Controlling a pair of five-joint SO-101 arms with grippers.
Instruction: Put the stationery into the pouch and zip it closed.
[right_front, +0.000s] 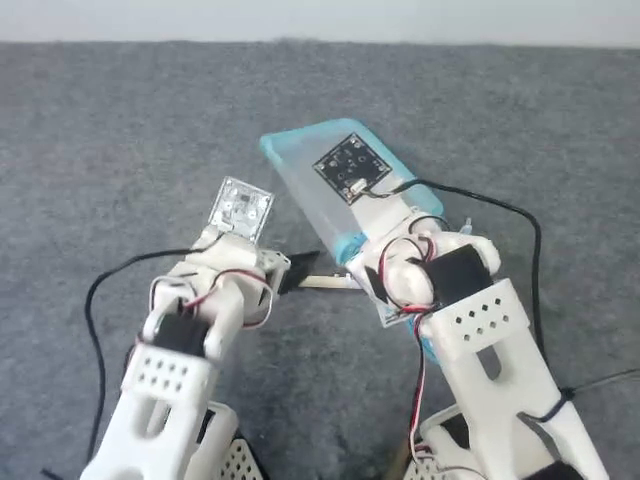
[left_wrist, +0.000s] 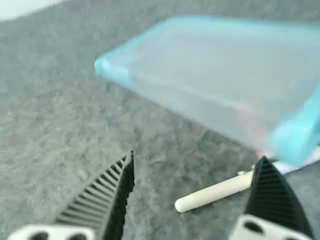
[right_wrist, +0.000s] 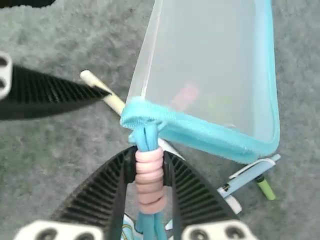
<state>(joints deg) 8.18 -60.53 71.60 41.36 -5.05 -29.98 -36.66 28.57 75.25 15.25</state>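
Closest to me, the right gripper (right_wrist: 149, 159) is clamping its black ribbed fingers (right_wrist: 100, 195) on the zipper pull (right_wrist: 149, 175), a stack of pink beads on a blue cord. The cord is running straight up into the blue-trimmed corner of the pouch (right_wrist: 210, 75), so the pouch is sitting directly ahead of those fingers and touching them through the pull. Pouch walls are showing translucent, and faint pink and greenish shapes are lying inside, too blurred to name.

Over on the other side, the left gripper (left_wrist: 196, 157) is hovering with its jaws spread wide apart, holding nothing. Lying on the grey table cover (right_front: 120, 130) is a white stick (left_wrist: 212, 192), just beside the held corner of the pouch, and one of the left arm's fingers is crossing in front of it in the right wrist view. From above, the stick (right_front: 325, 282) is lying between the two grippers.

Poking out from under the pouch's near edge are a light-blue clip pen (right_wrist: 247, 176) and a separate green marker, resting on the cover.
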